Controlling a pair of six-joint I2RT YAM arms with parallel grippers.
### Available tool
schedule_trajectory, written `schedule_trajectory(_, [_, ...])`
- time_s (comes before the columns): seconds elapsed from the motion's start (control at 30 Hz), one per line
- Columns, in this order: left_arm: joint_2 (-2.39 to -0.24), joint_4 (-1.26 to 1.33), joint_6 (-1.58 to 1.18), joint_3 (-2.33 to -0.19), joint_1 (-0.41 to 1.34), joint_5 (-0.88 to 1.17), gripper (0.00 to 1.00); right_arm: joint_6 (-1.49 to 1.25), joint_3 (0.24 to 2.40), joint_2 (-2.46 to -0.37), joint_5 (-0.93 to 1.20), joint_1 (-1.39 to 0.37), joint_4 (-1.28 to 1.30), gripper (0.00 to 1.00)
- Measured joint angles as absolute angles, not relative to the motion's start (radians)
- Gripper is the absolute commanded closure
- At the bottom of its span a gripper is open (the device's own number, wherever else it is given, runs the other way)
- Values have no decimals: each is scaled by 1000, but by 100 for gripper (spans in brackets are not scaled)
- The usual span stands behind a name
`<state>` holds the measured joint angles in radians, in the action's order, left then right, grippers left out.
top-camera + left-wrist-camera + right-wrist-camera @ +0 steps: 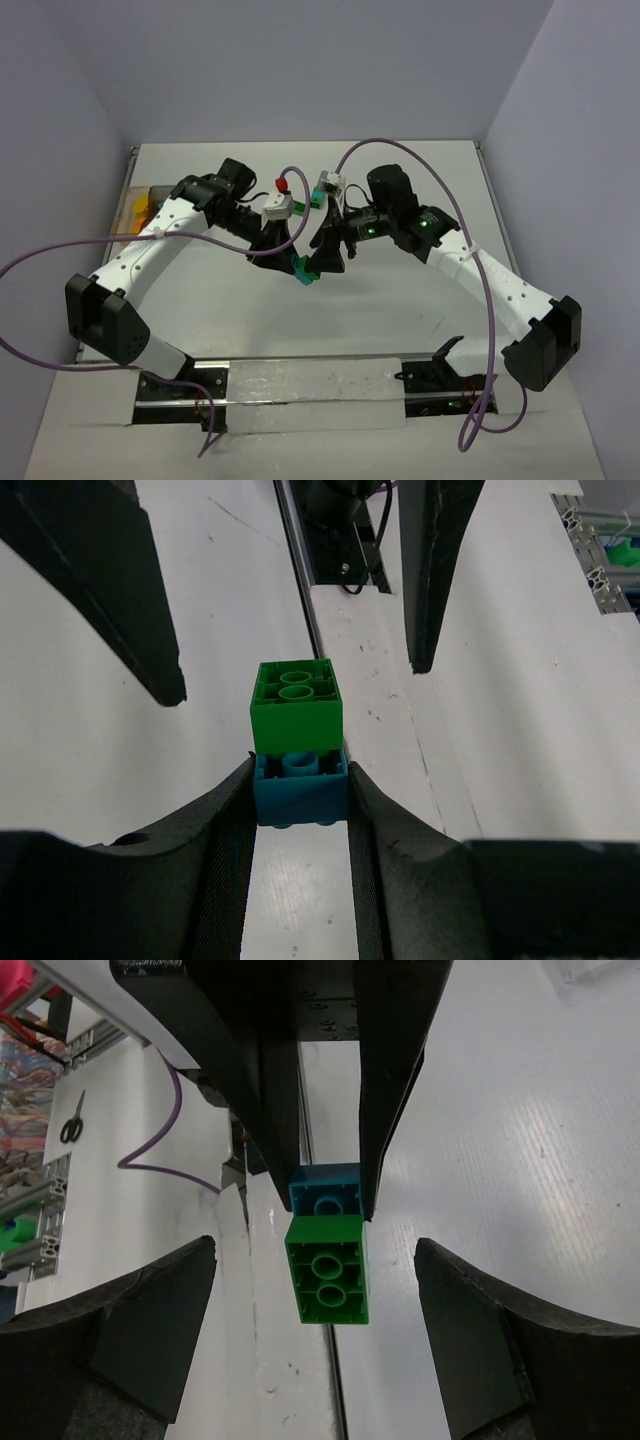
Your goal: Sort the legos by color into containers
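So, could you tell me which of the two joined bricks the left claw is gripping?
The teal brick, pinched in the left claw; the green brick stuck to it juts out free, untouched.

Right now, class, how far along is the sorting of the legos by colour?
Done: little shows; a tray at the table's left edge seems to hold yellow pieces. In hand: the left gripper is shut on a teal brick with a green brick stuck to it; the right gripper stands open around the green one. Left: separate them, bin each.
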<state>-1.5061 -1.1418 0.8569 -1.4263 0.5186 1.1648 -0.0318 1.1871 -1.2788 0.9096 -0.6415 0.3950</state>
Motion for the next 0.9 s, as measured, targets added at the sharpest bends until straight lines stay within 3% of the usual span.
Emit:
schedule_trajectory(0.2, [-1514, -1179, 874, -1463, 522, 1183, 100, 10, 1201, -1293, 903, -670, 403, 19])
schedule_trajectory(0.43, [-1516, -1179, 871, -1463, 522, 1193, 100, 59, 1201, -1293, 899, -681, 414, 34])
schedule_trajectory(0.77, [-1540, -1196, 872, -1488, 522, 1208, 100, 105, 1201, -1293, 877, -681, 439, 38])
schedule_trajectory(0.9, [-1540, -1195, 867, -1489, 522, 1210, 100, 125, 1201, -1293, 874, -681, 448, 47])
